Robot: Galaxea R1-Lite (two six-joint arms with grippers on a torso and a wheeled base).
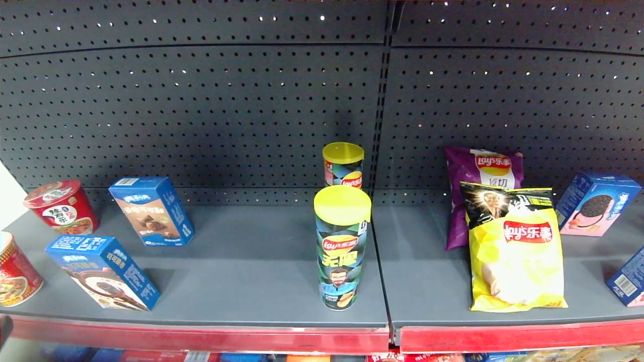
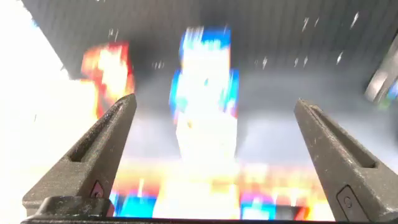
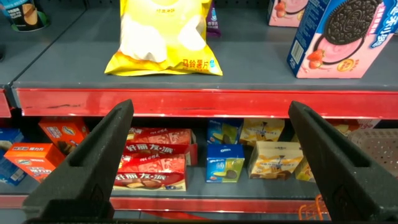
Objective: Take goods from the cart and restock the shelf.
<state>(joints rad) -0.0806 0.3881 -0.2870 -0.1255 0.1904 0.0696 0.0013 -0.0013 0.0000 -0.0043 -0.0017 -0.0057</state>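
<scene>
On the grey shelf [image 1: 241, 281] stand two yellow-lidded chip cans, one in front [image 1: 341, 246] and one behind [image 1: 343, 165]. A yellow chip bag [image 1: 513, 251] leans before a purple bag [image 1: 478, 186]. My left gripper [image 2: 214, 118] is open and empty, facing a blurred blue box [image 2: 205, 99] and a red cup [image 2: 109, 71] on the shelf. My right gripper [image 3: 211, 134] is open and empty, below the shelf's red front edge [image 3: 205, 99], with the yellow chip bag [image 3: 161, 34] and a blue-and-pink cookie box [image 3: 339, 37] above it.
Blue boxes [image 1: 103, 271] [image 1: 152, 211] and red cups [image 1: 61, 206] [image 1: 15, 276] occupy the shelf's left side. Cookie boxes [image 1: 596, 203] [image 1: 629, 279] stand at the right. The lower shelf holds red boxes [image 3: 152, 165] and small yellow and blue boxes [image 3: 249, 155]. Bare room lies between boxes and cans.
</scene>
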